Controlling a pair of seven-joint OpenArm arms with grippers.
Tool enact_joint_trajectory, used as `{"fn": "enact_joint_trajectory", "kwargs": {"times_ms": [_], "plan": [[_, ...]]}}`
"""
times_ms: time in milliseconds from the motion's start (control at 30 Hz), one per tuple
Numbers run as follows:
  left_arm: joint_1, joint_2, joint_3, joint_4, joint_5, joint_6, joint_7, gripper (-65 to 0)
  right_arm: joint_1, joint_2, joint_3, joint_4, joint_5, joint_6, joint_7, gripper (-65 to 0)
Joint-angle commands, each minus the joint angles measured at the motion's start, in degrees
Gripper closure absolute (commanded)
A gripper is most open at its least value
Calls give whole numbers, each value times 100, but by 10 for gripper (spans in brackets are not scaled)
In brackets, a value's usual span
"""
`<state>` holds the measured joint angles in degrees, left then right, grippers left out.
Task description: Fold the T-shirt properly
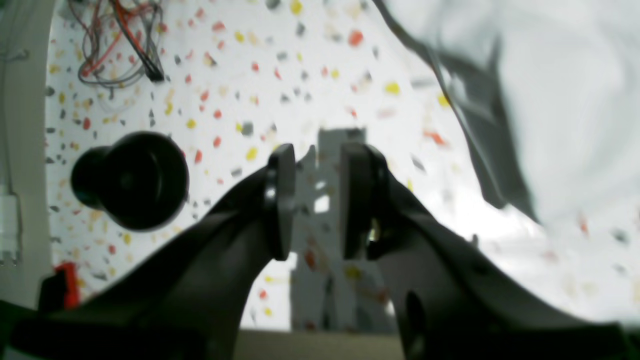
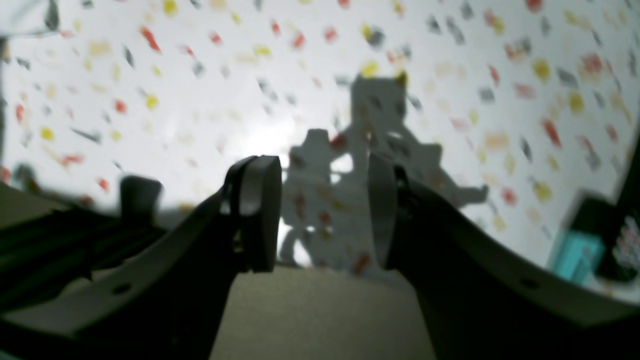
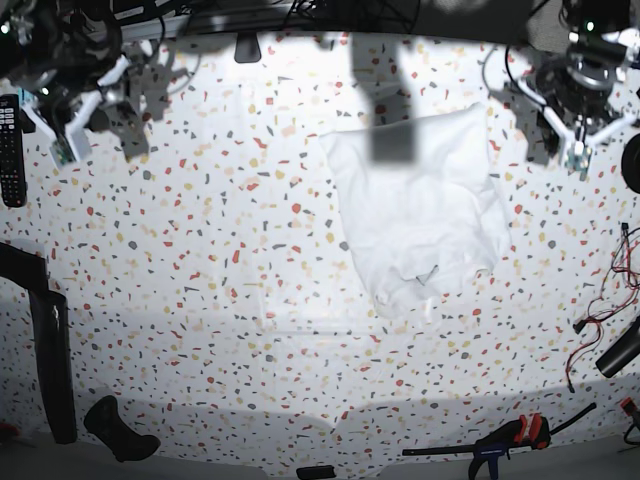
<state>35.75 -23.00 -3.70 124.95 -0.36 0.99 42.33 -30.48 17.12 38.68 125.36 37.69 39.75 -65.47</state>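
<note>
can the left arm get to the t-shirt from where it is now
Probably yes. The left end effector hangs open and empty just beside the T-shirt, and only bare tabletop lies between them. The wrist view shows the cloth's edge close by, with nothing blocking the way.

Speckled terrazzo tabletop, white with red, yellow and grey flecks. Bearing a white T-shirt crumpled toward one o'clock, a black remote at nine o'clock, loose wires at three o'clock, a clamp at five o'clock.
</note>
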Motion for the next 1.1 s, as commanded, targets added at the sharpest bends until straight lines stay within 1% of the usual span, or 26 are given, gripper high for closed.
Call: {"fn": "enact_joint_trajectory", "kwargs": {"times_ms": [0, 167, 233, 333, 533, 667, 800, 867, 967, 1067], "plan": [[105, -52, -39, 254, 48, 26, -131, -150, -120, 76, 146, 122, 50, 25, 92, -278], [776, -52, -39, 953, 85, 26, 221, -150, -828, 50, 638, 144, 50, 25, 90, -278], [1143, -52, -39, 1005, 205, 28, 254, -150, -1139, 48, 791, 155, 83, 25, 90, -278], [1639, -52, -39, 1005, 448, 28, 313, -150, -1622, 48, 949, 155, 428, 25, 90, -278], [2441, -52, -39, 1005, 509, 28, 328, -150, -2441, 48, 975, 155, 623, 25, 90, -278], [2726, -50, -39, 1005, 636, 28, 328, -150, -2809, 48, 975, 155, 627, 25, 87, -278], [2918, -52, -39, 1005, 612, 28, 282, -150, -3080, 46, 973, 155, 625, 25, 87, -278], [2905, -50, -39, 761, 610, 28, 238, -150, -3154, -24, 973, 155, 625, 25, 87, -278], [2883, -48, -39, -11, 588, 31, -7, -150, -3147, -258, 966, 116, 623, 25, 87, -278], [2846, -44, -37, -1058, 691, 24, -553, -150, -3147, -367, 951, -70, 621, 25, 87, -278]]}}
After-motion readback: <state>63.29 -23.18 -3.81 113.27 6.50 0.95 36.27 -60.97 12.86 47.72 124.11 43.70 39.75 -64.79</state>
